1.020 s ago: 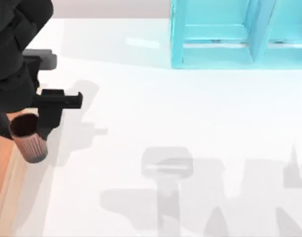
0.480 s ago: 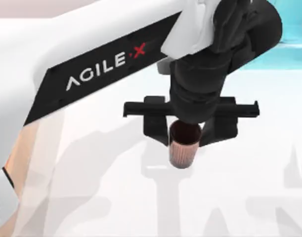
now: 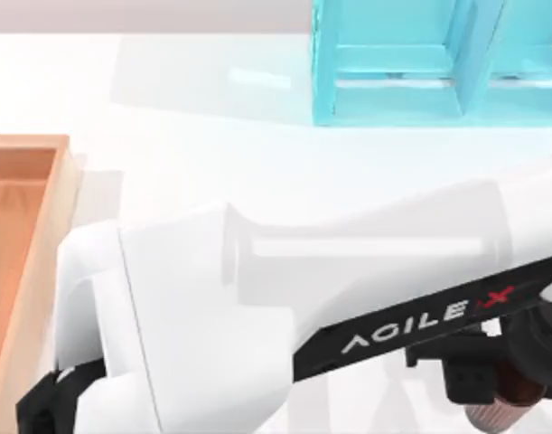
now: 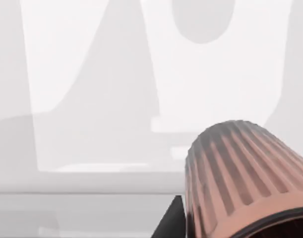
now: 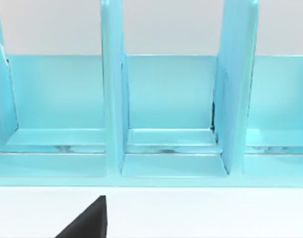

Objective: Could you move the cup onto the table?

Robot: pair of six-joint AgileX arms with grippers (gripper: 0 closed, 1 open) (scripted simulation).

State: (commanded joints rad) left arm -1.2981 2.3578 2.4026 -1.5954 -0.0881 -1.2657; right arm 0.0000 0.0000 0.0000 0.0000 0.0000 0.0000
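Observation:
The copper-brown ribbed cup (image 3: 492, 419) is at the near right corner of the top view, over the white table (image 3: 212, 136). My left gripper (image 3: 497, 398) is shut on it, and the white left arm stretches across the lower half of the view to reach there. In the left wrist view the cup (image 4: 240, 173) appears close up above the white surface, with a black finger (image 4: 171, 223) beside it. I cannot tell whether the cup touches the table. A dark part of my right gripper (image 5: 87, 222) faces the turquoise shelf.
The orange-brown wooden tray (image 3: 23, 226) lies at the left edge of the table. The turquoise shelf unit (image 3: 420, 63) stands at the back right, its open compartments (image 5: 166, 99) seen from the right wrist. Arm shadows fall on the white surface.
My left arm has swung farther right and toward the near edge, carrying the cup from the table's middle to the near right corner. The tray at the left is uncovered.

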